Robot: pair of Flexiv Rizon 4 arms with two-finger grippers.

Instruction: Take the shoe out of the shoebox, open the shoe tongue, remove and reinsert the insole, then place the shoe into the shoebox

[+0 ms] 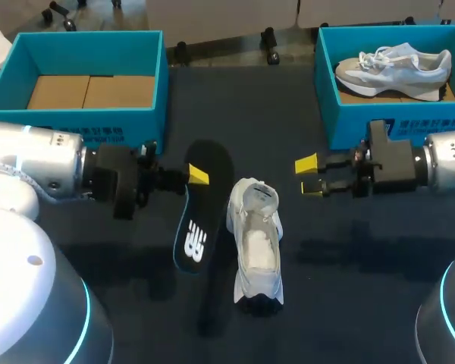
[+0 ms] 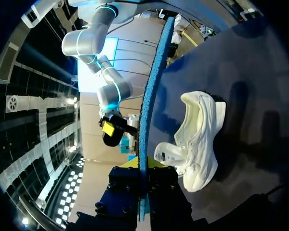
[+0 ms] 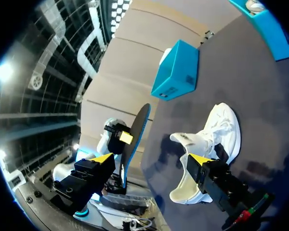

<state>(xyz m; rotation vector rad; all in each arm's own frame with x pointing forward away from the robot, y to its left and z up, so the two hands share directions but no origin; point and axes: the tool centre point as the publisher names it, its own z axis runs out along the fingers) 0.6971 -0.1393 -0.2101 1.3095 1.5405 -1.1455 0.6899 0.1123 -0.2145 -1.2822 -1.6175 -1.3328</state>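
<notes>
Head view: left gripper [image 1: 196,178] pinched the black insole [image 1: 201,208] by its edge. The insole hung tilted over the dark table [image 1: 349,288], near the middle. White shoe [image 1: 255,243] sat on its sole mid-table, just beside the insole, opening up and out of both boxes. Right gripper [image 1: 309,176] hovered past the shoe's far end on the right side with its fingers spread, nothing between them. Teal shoebox [image 1: 83,45] sat at the far left corner with cardboard inside. A second teal shoebox [image 1: 394,114] at the far right corner held a grey-white sneaker [image 1: 394,68].

Left wrist view: left gripper [image 2: 143,166] was clamped on the insole [image 2: 151,96], seen edge-on and running straight out from the fingers. The white shoe [image 2: 197,139] lay on the table beside the gripper. The right gripper [image 2: 108,129] showed on the insole's other side.

Right wrist view: right gripper [image 3: 151,159] had its yellow tips wide apart, holding nothing. The white shoe [image 3: 212,144] lay ahead of it on the table. The insole [image 3: 135,139] stood beside the shoe, held by the left gripper [image 3: 125,137]. The teal shoebox [image 3: 176,72] lay further off.
</notes>
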